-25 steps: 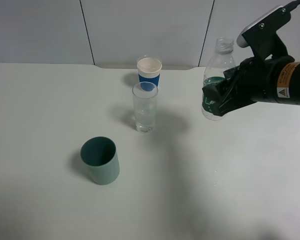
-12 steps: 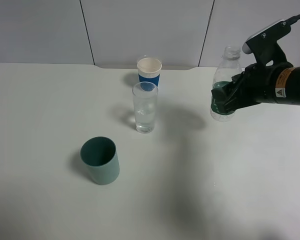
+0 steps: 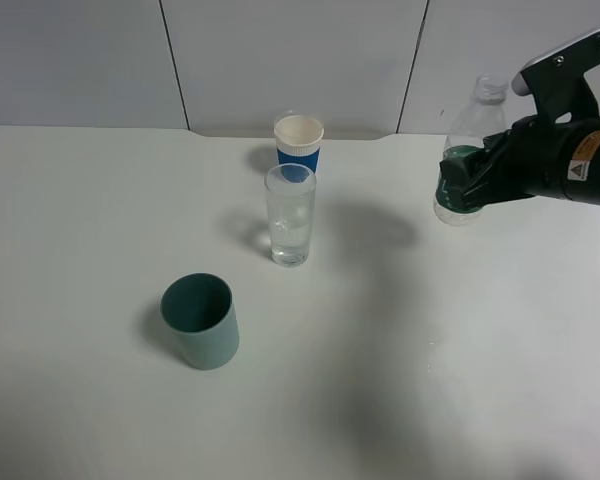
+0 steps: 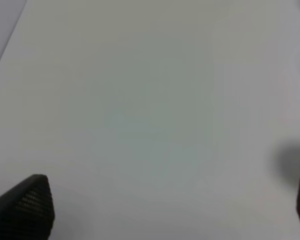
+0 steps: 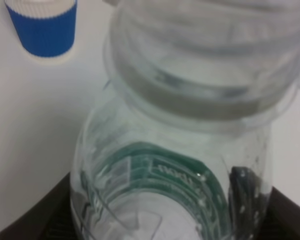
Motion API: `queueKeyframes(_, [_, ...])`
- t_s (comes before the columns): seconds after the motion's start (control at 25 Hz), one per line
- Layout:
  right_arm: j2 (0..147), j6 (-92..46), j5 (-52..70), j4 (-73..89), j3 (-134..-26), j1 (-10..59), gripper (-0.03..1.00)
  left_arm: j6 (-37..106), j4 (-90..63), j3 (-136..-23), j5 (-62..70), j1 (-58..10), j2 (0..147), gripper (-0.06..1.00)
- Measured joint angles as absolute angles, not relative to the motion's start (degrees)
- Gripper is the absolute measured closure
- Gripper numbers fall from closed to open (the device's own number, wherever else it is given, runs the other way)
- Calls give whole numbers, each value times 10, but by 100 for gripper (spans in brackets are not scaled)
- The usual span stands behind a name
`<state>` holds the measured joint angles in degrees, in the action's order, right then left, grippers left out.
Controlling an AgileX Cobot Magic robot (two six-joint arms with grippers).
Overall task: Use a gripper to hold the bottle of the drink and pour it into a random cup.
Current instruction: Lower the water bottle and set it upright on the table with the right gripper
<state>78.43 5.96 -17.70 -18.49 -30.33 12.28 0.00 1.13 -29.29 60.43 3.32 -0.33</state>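
Bottle (image 3: pixel 462 160) (gripped) carried farther from cup (image 3: pixel 290 214).

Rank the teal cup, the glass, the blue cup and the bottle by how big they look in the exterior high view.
1. Bottle, tallest, though partly hidden by the right gripper
2. Teal cup and glass: too alike to rank; the cup is wider and nearer the camera, the glass slimmer
3. Blue cup, smallest, farthest back and partly behind the glass

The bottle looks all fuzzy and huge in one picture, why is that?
In the right wrist view the bottle sits too near the lens, so it blurs; the left wrist view is soft too, showing mostly bare table; the exterior high view is sharper, with the bottle small in the right gripper.
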Motion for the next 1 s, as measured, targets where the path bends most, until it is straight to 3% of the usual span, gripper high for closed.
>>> queueKeyframes(0.24, [785,-60,-283,-50,-233,123,40,0,11,-293,604,33,-3,-4])
queueKeyframes(0.68, [795,-71,-379,0,-184,123,40,0,11,-293,604,33,-3,-4])
queueKeyframes(1.0, [894,-64,-427,6,-185,123,40,0,11,-293,604,33,-3,-4])
